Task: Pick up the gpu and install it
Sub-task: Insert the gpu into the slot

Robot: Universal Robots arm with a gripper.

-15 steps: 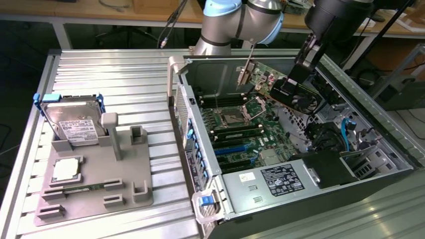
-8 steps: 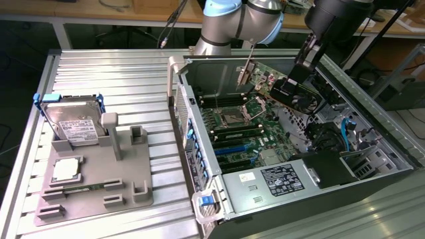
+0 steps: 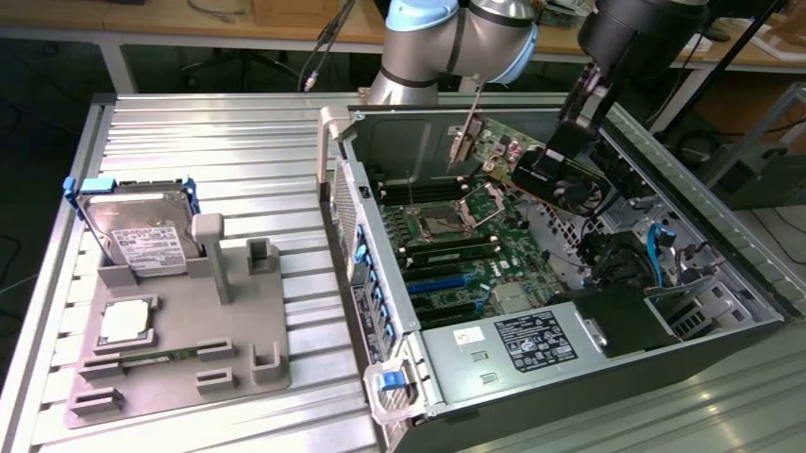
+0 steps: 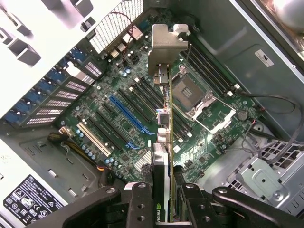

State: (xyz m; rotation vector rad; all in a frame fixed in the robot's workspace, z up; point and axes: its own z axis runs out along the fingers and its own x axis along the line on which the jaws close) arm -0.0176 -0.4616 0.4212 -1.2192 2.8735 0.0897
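Nearest, on the ribbed table [image 3: 189, 123], a grey holder [image 3: 176, 321] carries a hard drive [image 3: 145, 236]. To the right of it the computer case [image 3: 743, 283] lies open, its motherboard [image 3: 454, 255] bare. Over that board hangs the gpu [image 3: 542, 175] — on edge, with its silver bracket [image 4: 166, 45] at the end away from the gripper [image 4: 164, 194] — clamped between the gripper's fingers. The arm [image 3: 454, 42] rises behind.

A ribbed metal counter [image 3: 214, 142] carries a flat grey plastic holder tray [image 3: 189, 330] on the exterior view's left and an open grey metal computer case [image 3: 416, 142] just beside it on the right. A boxy silver hard drive [image 3: 145, 231] stands at the tray's far end, with a square silver processor chip [image 3: 126, 321] lying nearer. Inside the case, above the green motherboard [image 3: 466, 255], black fingers [image 4: 140, 204] clamp a thin green gpu card with a silver metal bracket [image 3: 535, 170].
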